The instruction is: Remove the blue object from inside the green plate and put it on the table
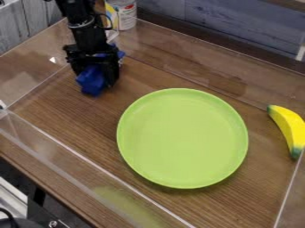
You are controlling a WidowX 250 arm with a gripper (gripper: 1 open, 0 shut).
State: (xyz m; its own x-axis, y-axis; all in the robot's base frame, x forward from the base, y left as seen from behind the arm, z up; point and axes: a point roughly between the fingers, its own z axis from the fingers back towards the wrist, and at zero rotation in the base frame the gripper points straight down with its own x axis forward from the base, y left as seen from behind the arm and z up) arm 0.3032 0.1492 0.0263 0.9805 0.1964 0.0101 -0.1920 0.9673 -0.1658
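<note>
Here's the gripper [95,64], dark and low over the table [71,98], up and to the left of the green plate [183,138] in the camera view, and it's right at the blue object [92,80]! The block sits directly beneath the fingers, its lower part showing below them, more blue peeking out at the right side. Are those fingers apart or together? Can't tell, they're dark and overlap the block. The blue object lies outside the green plate, off its upper-left side, well apart from the rim. Farther out, a can [121,13] stands beyond the plate, behind the arm, and over to the plate's right, there's the yellow banana [287,131]!
</note>
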